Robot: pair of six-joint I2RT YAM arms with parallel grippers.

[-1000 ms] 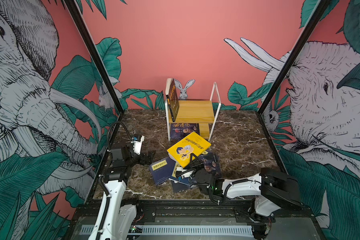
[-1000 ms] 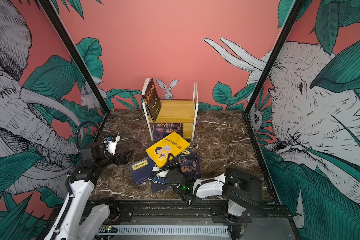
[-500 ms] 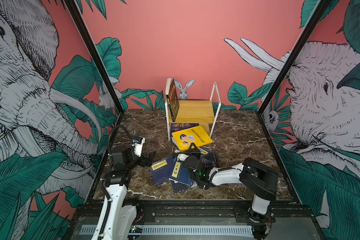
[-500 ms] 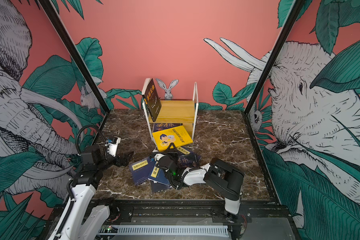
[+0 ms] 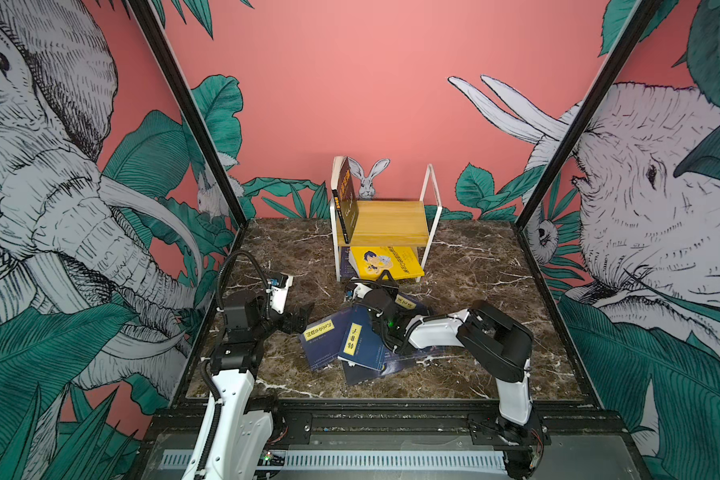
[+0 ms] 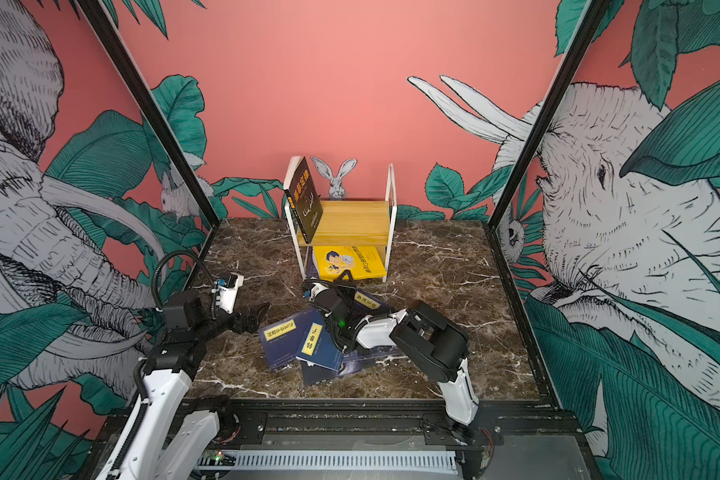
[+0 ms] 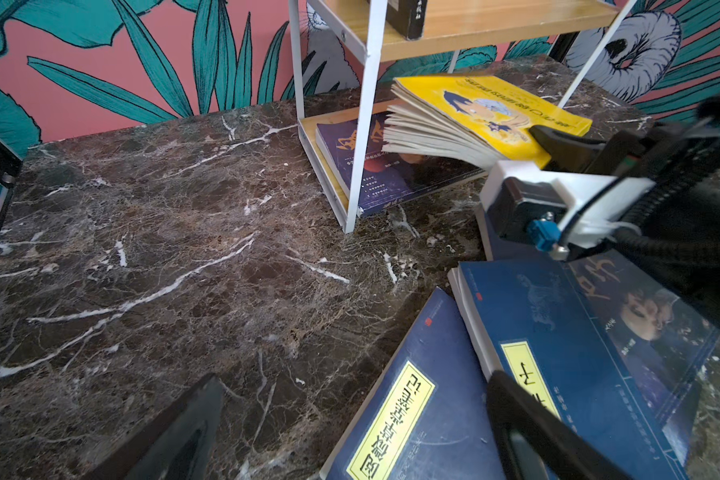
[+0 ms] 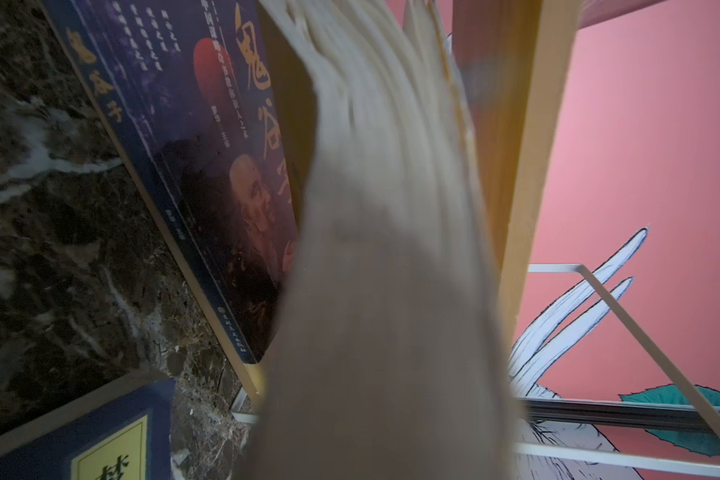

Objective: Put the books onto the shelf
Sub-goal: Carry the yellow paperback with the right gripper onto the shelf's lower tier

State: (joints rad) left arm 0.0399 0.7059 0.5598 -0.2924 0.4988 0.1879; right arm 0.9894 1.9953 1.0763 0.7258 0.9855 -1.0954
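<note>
Clamped shut on the near edge of the yellow book point(image 5: 387, 262): right gripper point(image 5: 385, 277), low over the table point(image 5: 474, 266) and just in front of the shelf point(image 5: 391, 226). Far part of that book in under the top board, near part jutting out past the front posts, cover tilted, loose pages fanned downward. Tight room in that lower tier: purple-covered book point(image 7: 350, 166) flat on the bottom board beneath, top board close above, left front post point(image 7: 364, 124) just beside the fanned page edges. From the right wrist, little but blurred pages filling the middle, with the purple-covered book to one side.

On the top board, dark book point(image 5: 346, 199) standing on edge, leaning against the left side of the frame in both top views. Open wood to its right as far as the other side rail. Pink back wall near behind.

Left gripper point(image 5: 302, 316) spread wide, holding nothing, hovering low at the left edge of the navy books point(image 5: 323, 349), one finger over a cover in its wrist view. Flat and overlapping, in a loose pile near the table's front, under the stretched right forearm. Bare marble left of pile and shelf, and right of the shelf up to the black frame edge.
</note>
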